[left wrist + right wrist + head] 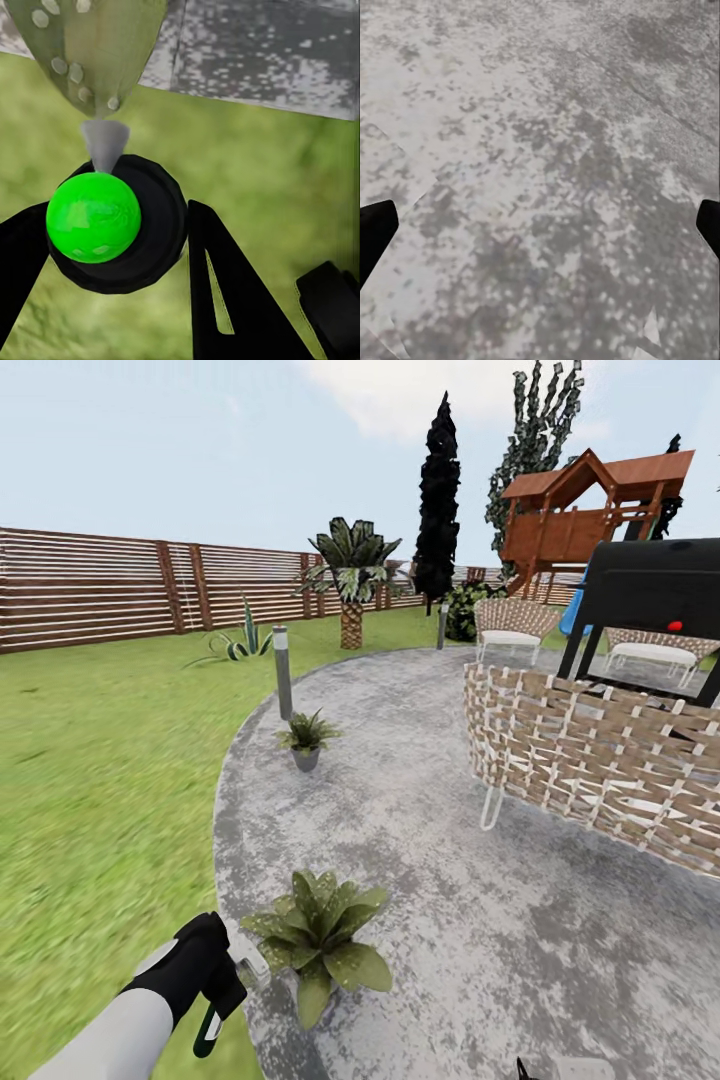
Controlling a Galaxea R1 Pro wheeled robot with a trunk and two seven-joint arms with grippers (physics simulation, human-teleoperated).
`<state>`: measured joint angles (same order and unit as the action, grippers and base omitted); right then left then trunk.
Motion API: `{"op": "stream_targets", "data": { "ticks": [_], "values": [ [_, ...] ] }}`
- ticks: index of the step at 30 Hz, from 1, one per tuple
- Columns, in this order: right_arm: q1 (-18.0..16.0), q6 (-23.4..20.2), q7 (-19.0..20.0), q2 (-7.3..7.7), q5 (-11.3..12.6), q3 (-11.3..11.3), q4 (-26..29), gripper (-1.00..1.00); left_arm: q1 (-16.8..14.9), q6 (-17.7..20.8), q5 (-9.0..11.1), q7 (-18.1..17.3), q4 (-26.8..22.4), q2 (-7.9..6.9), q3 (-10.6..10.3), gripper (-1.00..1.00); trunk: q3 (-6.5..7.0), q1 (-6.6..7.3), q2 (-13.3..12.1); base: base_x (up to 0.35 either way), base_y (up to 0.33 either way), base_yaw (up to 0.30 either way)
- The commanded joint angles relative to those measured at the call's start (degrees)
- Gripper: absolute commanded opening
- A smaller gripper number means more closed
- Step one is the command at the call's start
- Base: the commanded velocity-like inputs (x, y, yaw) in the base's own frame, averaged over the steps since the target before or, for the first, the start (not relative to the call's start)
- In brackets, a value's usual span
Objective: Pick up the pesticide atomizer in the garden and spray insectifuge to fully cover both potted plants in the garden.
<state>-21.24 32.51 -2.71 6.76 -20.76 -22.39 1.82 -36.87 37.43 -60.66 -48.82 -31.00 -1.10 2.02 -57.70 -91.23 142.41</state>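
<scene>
Spraying step: left claw (pixel 222 1000) clamped on pesticide atomizer (pixel 105 225), nozzle at near potted plant (pixel 318 935). Next: far potted plant (pixel 306 737). Right claw (pixel 540 232) spread, empty.

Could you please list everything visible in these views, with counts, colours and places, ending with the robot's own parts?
potted plants: two, speckled green in grey pots; near plant and far plant on the patio's left edge
atomizer: one, bright green top, between the left fingers
patio: one, grey stone
bollard lamps: two, grey, one behind the far plant, one further back on the patio's edge
wicker chairs: brown and white, right
fence: brown slats, behind the lawn
left gripper: black, beside the near plant
right gripper: black fingertips apart, over the patio
</scene>
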Motion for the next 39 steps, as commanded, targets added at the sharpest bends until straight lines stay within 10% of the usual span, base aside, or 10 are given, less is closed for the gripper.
{"op": "stream_targets", "data": {
  "ticks": [1,30,39],
  "values": [
    [0.0,0.1,-0.3,0.01,-0.6,-0.3,-0.1,1.00,0.0,0.3,-0.3,-0.4,0.0,0.04,0.2,-1.00,-0.11,0.00,0.0,0.147,-0.235,0.176],
    [0.0,0.2,-0.3,0.44,-0.6,-0.4,0.0,1.00,-0.6,1.4,-1.4,-4.9,-0.1,-0.15,-0.7,-1.00,-0.16,0.00,0.0,0.015,-0.067,0.109],
    [0.0,0.2,-0.3,0.46,-0.6,-0.4,-0.1,1.00,-0.8,11.5,-2.7,-4.6,-0.2,0.07,-0.6,-1.00,-0.21,0.00,0.0,0.000,-0.080,0.026]
  ]
}}
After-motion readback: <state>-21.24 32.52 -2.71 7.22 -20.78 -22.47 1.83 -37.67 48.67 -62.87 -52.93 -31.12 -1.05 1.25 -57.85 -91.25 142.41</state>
